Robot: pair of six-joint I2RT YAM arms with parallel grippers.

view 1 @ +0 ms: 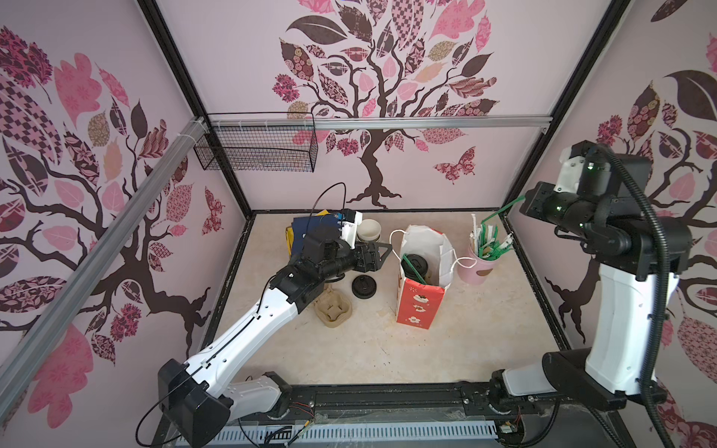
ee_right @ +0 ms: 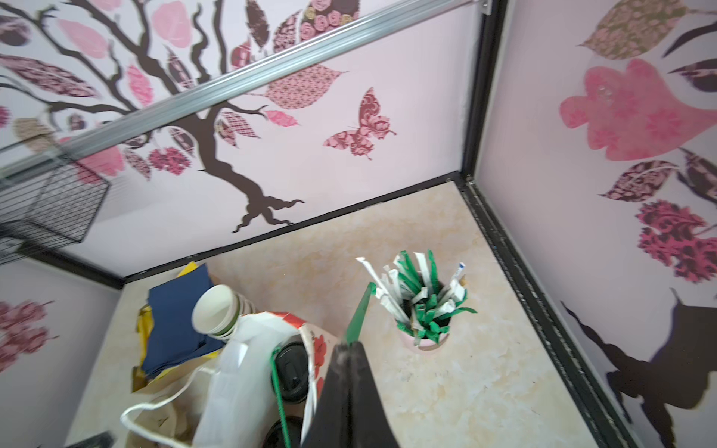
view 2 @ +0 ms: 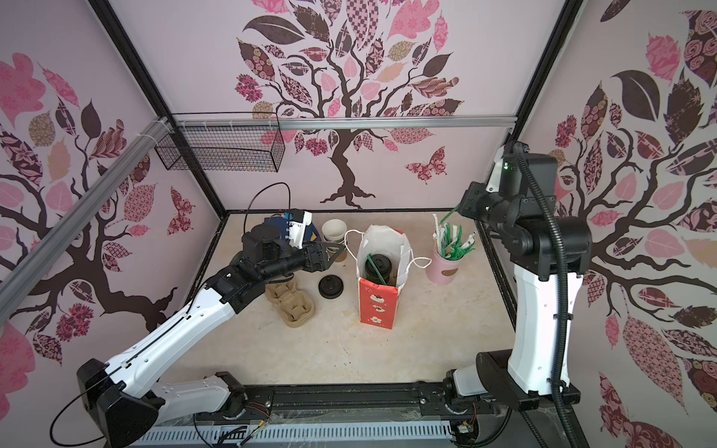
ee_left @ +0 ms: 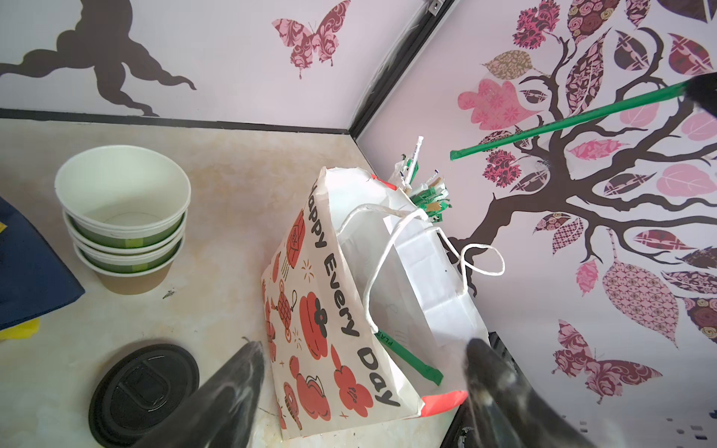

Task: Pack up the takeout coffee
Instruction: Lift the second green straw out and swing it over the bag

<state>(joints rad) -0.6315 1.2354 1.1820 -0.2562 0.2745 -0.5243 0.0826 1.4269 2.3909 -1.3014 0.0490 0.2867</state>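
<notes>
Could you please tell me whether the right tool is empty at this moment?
No, the right tool is shut on a green straw, which sticks out beyond its tips.

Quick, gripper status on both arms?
Left gripper: open, holding nothing.
Right gripper: shut on a green straw.

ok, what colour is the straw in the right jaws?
Green straw, clearest in the left wrist view.
</notes>
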